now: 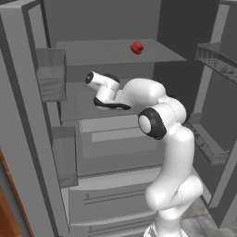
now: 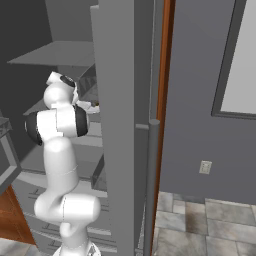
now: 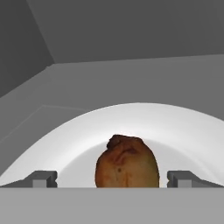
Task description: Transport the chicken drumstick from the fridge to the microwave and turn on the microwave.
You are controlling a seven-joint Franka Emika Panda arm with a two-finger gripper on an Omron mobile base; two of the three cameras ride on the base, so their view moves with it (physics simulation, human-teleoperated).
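The gripper (image 3: 112,178) stood wide, fingertips (image 3: 43,178) flanking the chicken drumstick (image 3: 127,162), which lay between them on a white plate (image 3: 175,131) inside the fridge (image 1: 115,51). Closing early risked nudging the rounded meat away; farther off sat a red item (image 1: 137,47).

Grey wall (image 2: 195,100), tiled floor (image 2: 210,225), perhaps a window (image 2: 242,60).
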